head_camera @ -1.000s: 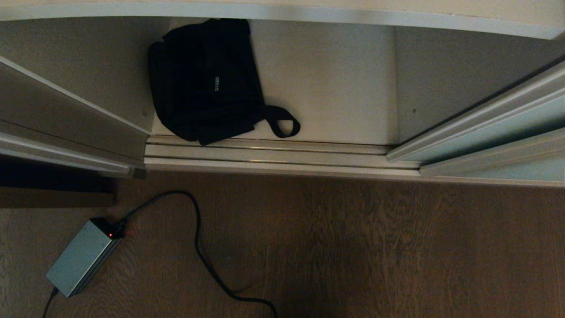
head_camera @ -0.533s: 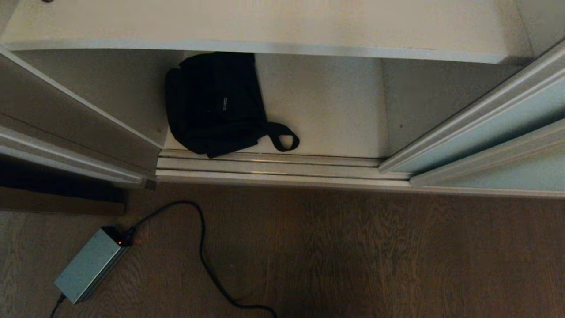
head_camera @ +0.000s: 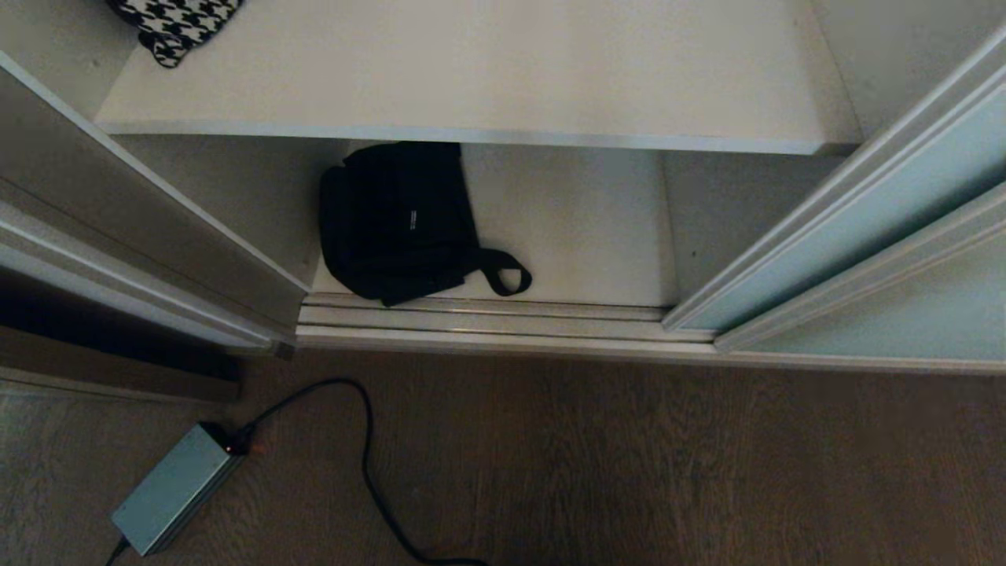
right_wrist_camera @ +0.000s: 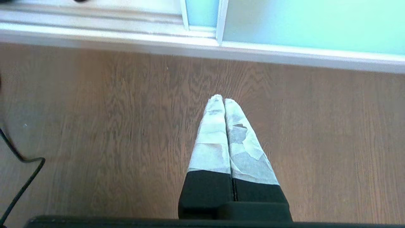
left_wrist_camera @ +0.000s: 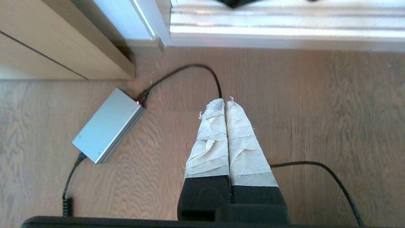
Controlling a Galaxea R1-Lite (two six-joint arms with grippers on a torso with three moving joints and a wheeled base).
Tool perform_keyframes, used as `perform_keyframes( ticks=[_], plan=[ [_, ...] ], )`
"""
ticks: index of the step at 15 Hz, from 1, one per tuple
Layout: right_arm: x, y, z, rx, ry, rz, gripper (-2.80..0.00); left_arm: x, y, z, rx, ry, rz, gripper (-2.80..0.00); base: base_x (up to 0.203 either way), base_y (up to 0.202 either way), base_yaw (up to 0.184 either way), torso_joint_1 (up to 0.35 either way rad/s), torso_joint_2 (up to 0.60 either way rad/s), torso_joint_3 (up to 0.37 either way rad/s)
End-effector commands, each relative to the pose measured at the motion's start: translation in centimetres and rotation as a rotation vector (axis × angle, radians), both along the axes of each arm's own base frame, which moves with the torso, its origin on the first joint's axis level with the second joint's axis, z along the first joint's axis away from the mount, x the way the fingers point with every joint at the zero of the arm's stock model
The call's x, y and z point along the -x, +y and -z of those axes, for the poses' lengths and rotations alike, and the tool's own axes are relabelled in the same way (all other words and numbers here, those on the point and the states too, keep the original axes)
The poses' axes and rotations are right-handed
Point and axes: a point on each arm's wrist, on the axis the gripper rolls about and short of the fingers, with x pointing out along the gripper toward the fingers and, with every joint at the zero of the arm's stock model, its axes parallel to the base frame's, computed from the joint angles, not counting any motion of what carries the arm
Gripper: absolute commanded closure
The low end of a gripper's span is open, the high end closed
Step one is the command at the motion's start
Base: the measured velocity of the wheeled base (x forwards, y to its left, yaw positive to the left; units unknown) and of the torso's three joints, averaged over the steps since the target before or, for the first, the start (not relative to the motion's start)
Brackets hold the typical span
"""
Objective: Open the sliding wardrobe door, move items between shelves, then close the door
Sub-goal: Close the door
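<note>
Head view: wardrobe open, black bag [head_camera: 397,224] of soft matte fabric lies flat on the bottom shelf [head_camera: 581,228], a smooth white laminate board; the bag has a tiny white printed label on its face and a looped strap curling off its lower right corner, lower edge touching the grooved metal floor track [head_camera: 487,322]. Directly above the bag, an upper shelf [head_camera: 487,79], same plain white board with a thin pale front edge, overhangs the bag's far end; a black-and-white houndstooth fabric piece [head_camera: 177,23] sits at that shelf's far left corner. Right of the bag, the sliding wardrobe door [head_camera: 857,236], frosted pale blue-green glass in a slim cream frame, is slid aside. In front of the track, brown wood-grain floor [head_camera: 629,464] carries a boxy silver metal power adapter [head_camera: 174,487] with a red light and a curving black cable [head_camera: 369,472]. Left wrist view: left gripper [left_wrist_camera: 225,100] hangs over the floor near the adapter, tape-wrapped fingers pressed together, holding nothing. Right wrist view: right gripper [right_wrist_camera: 220,97] over bare floor near the door's bottom rail, wrapped fingers likewise closed and empty.
</note>
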Motion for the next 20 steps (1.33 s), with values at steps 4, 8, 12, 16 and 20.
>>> perform_keyframes(
  ticks=[4, 8, 12, 16, 20],
  plan=[
    [0.02, 0.00, 0.00, 0.000, -0.003, -0.001, 0.00, -0.04, 0.00, -0.01, 0.000, 0.004, -0.001, 0.00, 0.000, 0.000, 0.000, 0.003, 0.00, 0.202],
    [0.02, 0.00, 0.00, -0.001, -0.003, 0.001, 0.00, -0.04, 0.00, 0.01, 0.000, 0.006, -0.001, 0.00, 0.000, 0.000, 0.000, 0.003, 0.00, 0.202],
    [0.02, 0.00, 0.00, -0.001, -0.003, 0.000, 0.00, -0.04, 0.00, 0.01, -0.002, 0.006, -0.001, 0.00, 0.000, 0.000, 0.000, 0.002, 0.00, 0.201],
    [0.02, 0.00, 0.00, 0.000, -0.003, 0.000, 0.00, -0.04, 0.00, 0.01, -0.003, 0.006, -0.001, 0.00, 0.000, 0.000, 0.000, 0.002, 0.00, 0.199],
    [0.02, 0.00, 0.00, -0.001, -0.003, -0.001, 0.00, -0.04, 0.00, 0.01, -0.003, 0.006, -0.001, 0.00, 0.000, 0.000, 0.000, 0.002, 0.00, 0.199]
  ],
)
